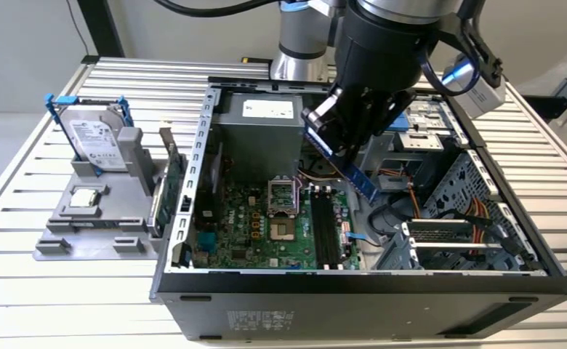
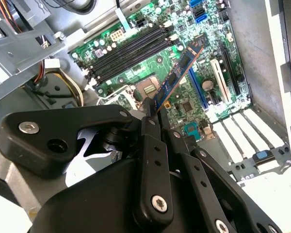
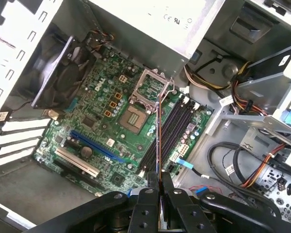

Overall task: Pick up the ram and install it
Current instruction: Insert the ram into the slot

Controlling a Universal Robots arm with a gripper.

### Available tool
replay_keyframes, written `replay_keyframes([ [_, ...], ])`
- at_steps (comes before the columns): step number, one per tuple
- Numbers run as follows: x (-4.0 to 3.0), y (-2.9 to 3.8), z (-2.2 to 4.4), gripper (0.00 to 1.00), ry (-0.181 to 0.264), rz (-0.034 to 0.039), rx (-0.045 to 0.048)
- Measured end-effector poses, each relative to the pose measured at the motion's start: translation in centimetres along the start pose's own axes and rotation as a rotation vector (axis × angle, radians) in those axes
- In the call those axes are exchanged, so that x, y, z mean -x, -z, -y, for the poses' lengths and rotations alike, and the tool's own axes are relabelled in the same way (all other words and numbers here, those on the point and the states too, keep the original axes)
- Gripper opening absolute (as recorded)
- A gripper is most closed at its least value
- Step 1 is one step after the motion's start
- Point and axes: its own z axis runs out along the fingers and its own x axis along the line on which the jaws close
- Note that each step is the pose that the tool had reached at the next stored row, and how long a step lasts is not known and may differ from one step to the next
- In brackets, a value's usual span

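Gripper (image 3: 158, 180) clamped around the middle of the ram (image 3: 158, 141), inside the open case. We note the stick's long axis slants down from the fingers toward the motherboard's black slots (image 3: 173, 130); lower end near them, unseated

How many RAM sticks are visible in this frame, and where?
1. The ram is clamped near its middle in the gripper, held above the motherboard near its black memory slots, which look empty. Others may be hidden from view.
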Motion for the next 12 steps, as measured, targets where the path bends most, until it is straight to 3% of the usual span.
replay_keyframes([
  [12, 0.00, 0.00, 0.00, 0.00, -0.071, 0.0019, 0.0007],
])
